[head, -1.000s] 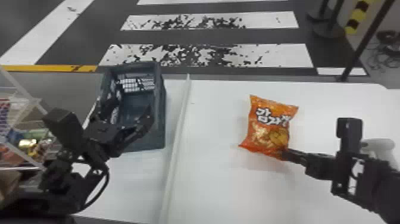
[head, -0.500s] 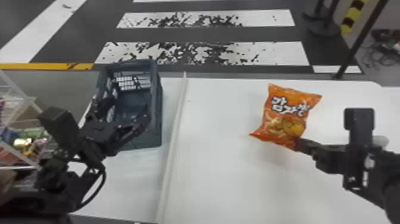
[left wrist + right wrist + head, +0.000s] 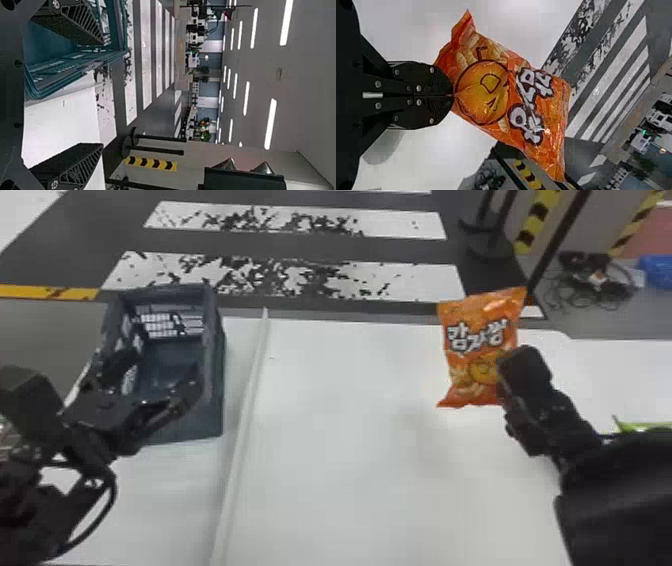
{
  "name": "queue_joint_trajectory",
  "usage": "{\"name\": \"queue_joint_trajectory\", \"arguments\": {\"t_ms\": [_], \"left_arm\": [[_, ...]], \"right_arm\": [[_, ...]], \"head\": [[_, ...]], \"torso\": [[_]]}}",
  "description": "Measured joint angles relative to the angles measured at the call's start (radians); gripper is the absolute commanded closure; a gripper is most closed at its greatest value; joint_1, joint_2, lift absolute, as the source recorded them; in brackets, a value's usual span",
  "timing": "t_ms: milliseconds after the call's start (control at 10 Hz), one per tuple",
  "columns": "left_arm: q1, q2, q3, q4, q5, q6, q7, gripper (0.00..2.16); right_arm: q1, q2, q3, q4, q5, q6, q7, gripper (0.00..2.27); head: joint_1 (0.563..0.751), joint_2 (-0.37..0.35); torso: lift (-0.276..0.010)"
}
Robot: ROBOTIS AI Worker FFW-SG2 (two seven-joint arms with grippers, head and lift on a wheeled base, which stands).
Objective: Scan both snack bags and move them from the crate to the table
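I have the orange snack bag [image 3: 467, 322] in my right gripper [image 3: 522, 432], out over the right part of the white tabletop [image 3: 340, 440], toward its far edge. The right wrist view shows those jaws clenched on the lower part of the bag, their tips pressed together around a pinch of the wrapper. From the head view the bag hangs on the far side of my right wrist, its printed front turned up toward me and its top reaching past the table's far edge. Over on the left, my left gripper [image 3: 152, 382] is at the near end of the crate [image 3: 214, 340], and its jaws are spread wide, one to each side in the left wrist view. The crate stands at the left end of the tabletop, by the far edge, its open top facing up. Just to its right a thin white strip [image 3: 245, 390] runs from the far edge toward the near one. Close to my right arm, at the tabletop's right side, a bit of green packaging [image 3: 635, 425] pokes out; it may be the other snack bag, but the arm covers most of it. Past the far edge lies the striped floor [image 3: 280, 245], with cables [image 3: 582, 295] heaped toward the right.
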Motion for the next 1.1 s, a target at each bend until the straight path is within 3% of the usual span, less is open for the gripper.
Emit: {"name": "queue_joint_trajectory", "arguments": {"t_ms": [400,600,800,900,1100], "left_arm": [[-0.001,0.002,0.0,0.0,0.0,0.01,0.001,0.08],[-0.004,0.003,0.001,0.003,0.0,0.012,0.0,0.08],[-0.005,0.004,0.001,0.008,0.0,0.012,0.0,0.08],[-0.005,0.005,0.001,0.011,0.001,0.012,0.0,0.08],[-0.006,0.007,0.001,0.016,0.004,0.012,-0.001,0.08]], "right_arm": [[-0.008,-0.083,0.31,0.122,0.468,-0.007,-0.035,2.25],[-0.042,-0.091,0.497,0.264,0.723,0.042,-0.011,2.25],[-0.073,-0.087,0.637,0.387,0.904,0.1,0.03,2.15],[-0.079,-0.087,0.679,0.419,0.946,0.115,0.05,1.73],[-0.063,-0.09,0.721,0.413,0.955,0.126,0.091,0.38]], "head": [[0.695,-0.028],[0.695,0.004],[0.695,0.031],[0.695,0.037],[0.695,0.061]], "torso": [[-0.088],[-0.088],[-0.088],[-0.088],[-0.088]]}}
